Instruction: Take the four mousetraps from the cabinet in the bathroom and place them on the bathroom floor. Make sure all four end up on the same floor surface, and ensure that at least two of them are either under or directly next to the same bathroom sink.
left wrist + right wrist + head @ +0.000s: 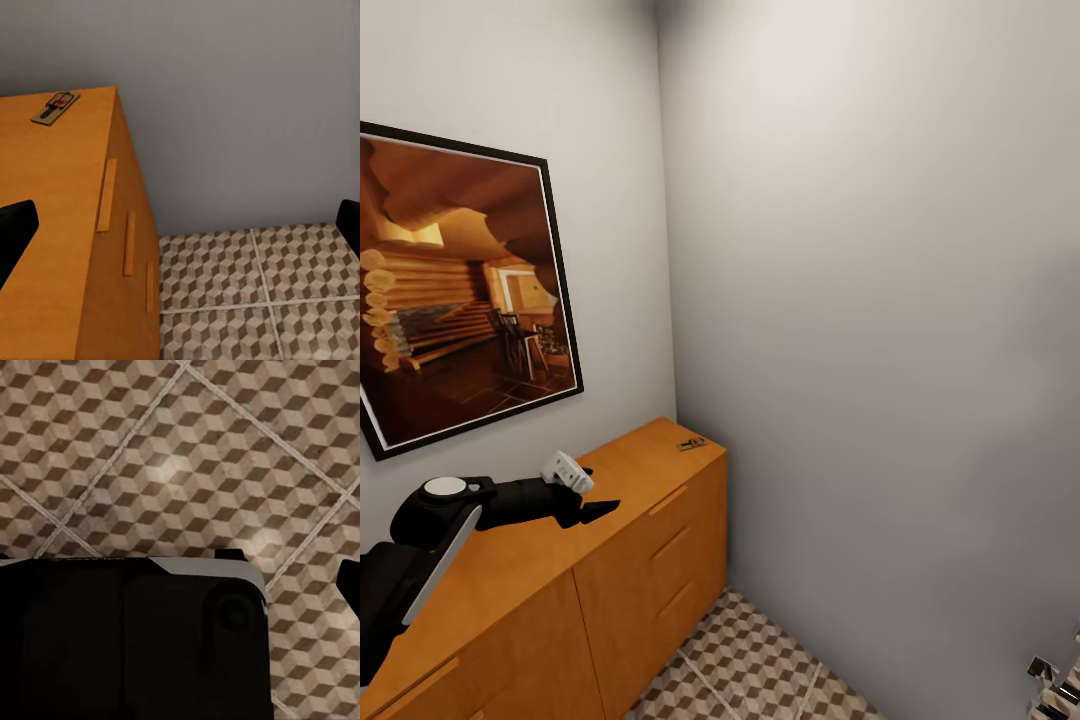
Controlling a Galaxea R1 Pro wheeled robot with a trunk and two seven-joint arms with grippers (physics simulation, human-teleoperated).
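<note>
One mousetrap (691,443) lies flat at the far end of the orange-brown cabinet (630,560), close to the corner of the walls. The left wrist view shows the same mousetrap (55,107) on the cabinet top (52,195), well ahead of the fingers. My left gripper (595,495) hovers in front of the cabinet's drawer side, short of the trap. It is open and empty (180,225). My right gripper (176,566) hangs open and empty above the cube-patterned bathroom floor (187,450). The bathroom sink is out of view.
A framed picture (455,290) hangs on the wall behind the cabinet. Plain grey walls meet in a corner at the cabinet's far end. Tiled floor (760,660) runs beside the drawer fronts (112,195). The robot's black body (127,637) sits under the right wrist.
</note>
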